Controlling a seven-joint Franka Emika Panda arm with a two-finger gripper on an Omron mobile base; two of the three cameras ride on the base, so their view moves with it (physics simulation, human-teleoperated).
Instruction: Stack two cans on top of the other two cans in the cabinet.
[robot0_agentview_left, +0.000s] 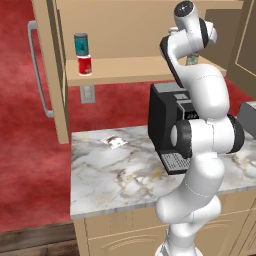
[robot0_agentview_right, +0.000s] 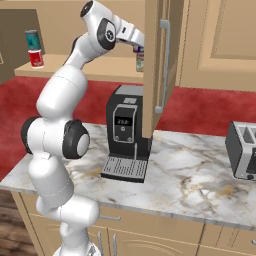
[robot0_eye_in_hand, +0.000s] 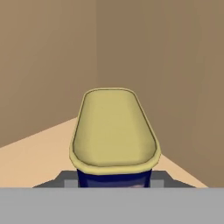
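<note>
On the left of the cabinet's shelf board (robot0_agentview_left: 130, 70), the teal can (robot0_agentview_left: 80, 43) stands stacked on the red can (robot0_agentview_left: 84, 65); the right base view shows the same teal can (robot0_agentview_right: 33, 39) on the red can (robot0_agentview_right: 35, 58). My gripper (robot0_eye_in_hand: 114, 181) is shut on the dark blue can (robot0_eye_in_hand: 113, 131), whose yellowish top faces the hand camera. It reaches in at the shelf's right end, where the gripper (robot0_agentview_right: 136, 44) hangs just above the pale silvery can (robot0_agentview_right: 140, 61). Whether the two cans touch is hidden. My arm covers most of the pale can (robot0_agentview_left: 191, 60).
The open cabinet door (robot0_agentview_right: 152, 75) with its grey bar handle (robot0_agentview_right: 162, 65) stands right beside my hand. Below on the marble counter (robot0_agentview_left: 115, 170) are a black coffee machine (robot0_agentview_right: 125, 135), a small packet (robot0_agentview_left: 114, 142) and a toaster (robot0_agentview_right: 242, 150).
</note>
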